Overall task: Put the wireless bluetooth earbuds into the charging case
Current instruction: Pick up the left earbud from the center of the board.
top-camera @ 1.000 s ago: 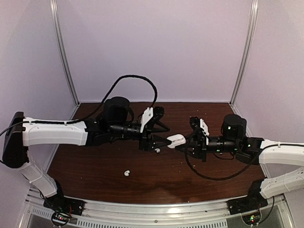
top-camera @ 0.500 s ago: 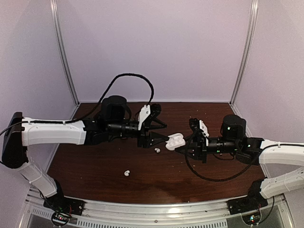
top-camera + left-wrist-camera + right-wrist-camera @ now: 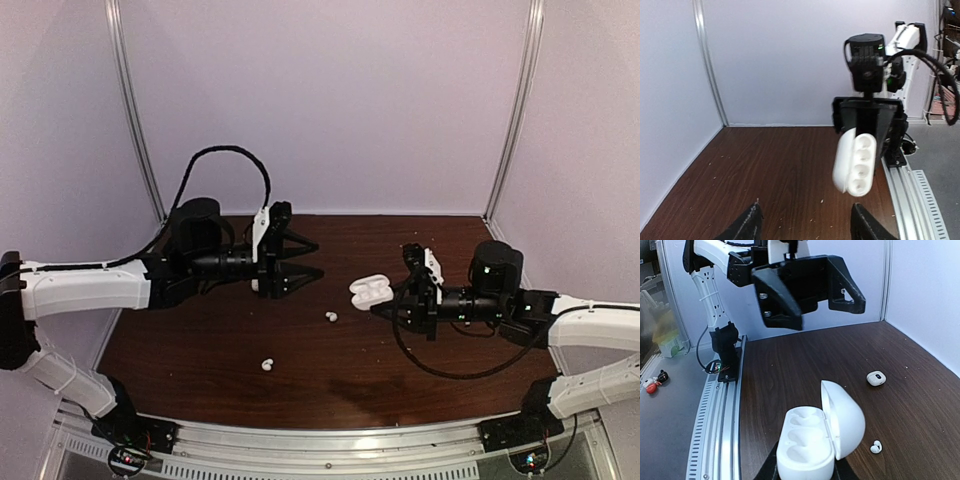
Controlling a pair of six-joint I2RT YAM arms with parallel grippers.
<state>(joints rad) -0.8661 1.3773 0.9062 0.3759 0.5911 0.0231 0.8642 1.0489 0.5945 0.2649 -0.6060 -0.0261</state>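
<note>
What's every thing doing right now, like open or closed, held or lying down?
charging case: lid open, pockets empty, held off the table.
right pincer: shut on the charging case.
left pincer: open, holding nothing.
middle earbud: lying loose on the table.
front earbud: lying loose on the table.

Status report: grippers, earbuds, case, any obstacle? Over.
Left gripper open, empty. Right gripper shut on charging case, lid open, wells empty. One earbud near case, second earbud nearer bases, both on table. No obstacle seen.

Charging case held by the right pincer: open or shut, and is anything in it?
Open and empty. The charging case has its lid swung back, both wells are bare, and two earbuds lie on the table.
</note>
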